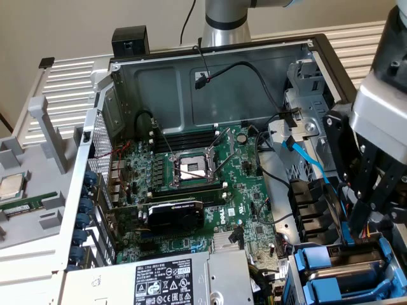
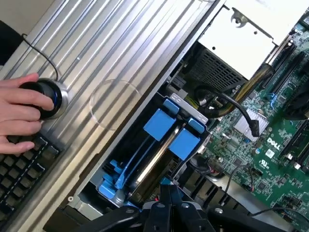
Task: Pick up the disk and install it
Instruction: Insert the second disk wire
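Observation:
In the drive bay (image 2: 104, 191) at the corner of the open computer case, two blue-fronted carriers stand side by side. Between their blue tabs shows the silver-grey edge of the disk (image 2: 155, 162), seated in its slot; in the exterior view the disk (image 1: 348, 270) lies at the lower right. My gripper (image 2: 166, 193) hangs just above the bay with its black fingers shut and nothing between them. Seen in the exterior view, the gripper (image 1: 364, 219) is at the right, over the bay.
The green motherboard (image 1: 248, 184) with its CPU socket (image 1: 191, 168), a black graphics card (image 1: 175, 213) and loose cables (image 1: 254, 70) fill the case. A power supply (image 1: 165, 279) sits at the front. A CPU chip (image 1: 13, 185) lies outside on the exterior view's left. A person's hand (image 2: 19, 113) rests on a round knob (image 2: 53, 94) by a keyboard (image 2: 21, 166).

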Motion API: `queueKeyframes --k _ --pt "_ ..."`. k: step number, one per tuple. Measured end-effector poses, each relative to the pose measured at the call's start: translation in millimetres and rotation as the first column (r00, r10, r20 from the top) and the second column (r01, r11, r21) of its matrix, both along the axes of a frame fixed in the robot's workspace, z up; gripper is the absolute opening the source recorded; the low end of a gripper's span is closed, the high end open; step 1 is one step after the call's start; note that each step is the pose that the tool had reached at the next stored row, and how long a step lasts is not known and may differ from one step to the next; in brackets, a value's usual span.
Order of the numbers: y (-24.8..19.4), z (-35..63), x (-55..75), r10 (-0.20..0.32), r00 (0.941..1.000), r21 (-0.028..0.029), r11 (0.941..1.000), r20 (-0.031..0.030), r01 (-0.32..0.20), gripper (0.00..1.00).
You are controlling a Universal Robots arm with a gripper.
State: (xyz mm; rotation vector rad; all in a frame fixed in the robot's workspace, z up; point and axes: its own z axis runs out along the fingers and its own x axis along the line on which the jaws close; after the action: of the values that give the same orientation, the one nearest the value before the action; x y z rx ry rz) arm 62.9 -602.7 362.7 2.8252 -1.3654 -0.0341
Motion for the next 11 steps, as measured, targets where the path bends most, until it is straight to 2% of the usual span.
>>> queueKeyframes --k 3,6,11 --pt "0.0 -0.7 0.0 0.055 0.9985 0.0063 0.9985 0.0002 -0.055 0.11" --pt "0.0 -1.1 0.0 0.109 0.994 0.0119 0.9939 0.0006 -0.109 0.11" --pt "0.0 -1.6 0.0 0.199 0.9801 0.0178 0.9799 0.0015 -0.199 0.11"
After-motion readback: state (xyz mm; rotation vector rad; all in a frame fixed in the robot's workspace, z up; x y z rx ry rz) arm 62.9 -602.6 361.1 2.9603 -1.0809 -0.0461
